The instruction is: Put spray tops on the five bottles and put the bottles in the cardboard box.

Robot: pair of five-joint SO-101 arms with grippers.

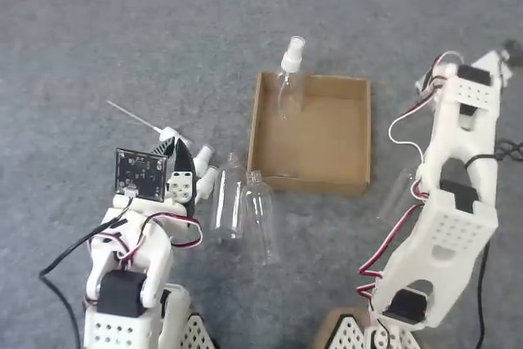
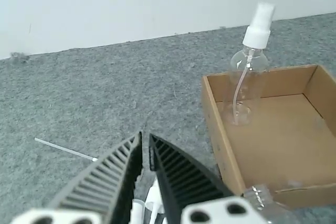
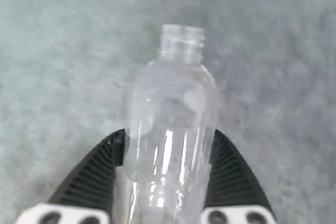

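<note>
My right gripper point(image 3: 168, 137) is shut on a clear bottle point(image 3: 173, 93) with no top, its open neck pointing away; another bottle point(image 1: 399, 190) shows faintly beside the right arm, just right of the cardboard box point(image 1: 356, 132). A bottle with a white spray top point(image 1: 290, 71) stands in the box's far left corner. Two bare bottles point(image 1: 229, 198) point(image 1: 260, 217) lie in front of the box. My left gripper point(image 1: 178, 149) is shut, its tip beside a spray top with a long dip tube point(image 1: 135, 117). Two more spray tops point(image 1: 204, 153) point(image 1: 209, 177) lie at its right.
Grey carpet covers the table. The box point(image 2: 220, 129) is open at the top, and most of its floor is bare. The dip tube point(image 2: 63, 149) lies on the carpet left of the left gripper point(image 2: 145, 137). The right arm point(image 1: 458, 161) stretches along the box's right side.
</note>
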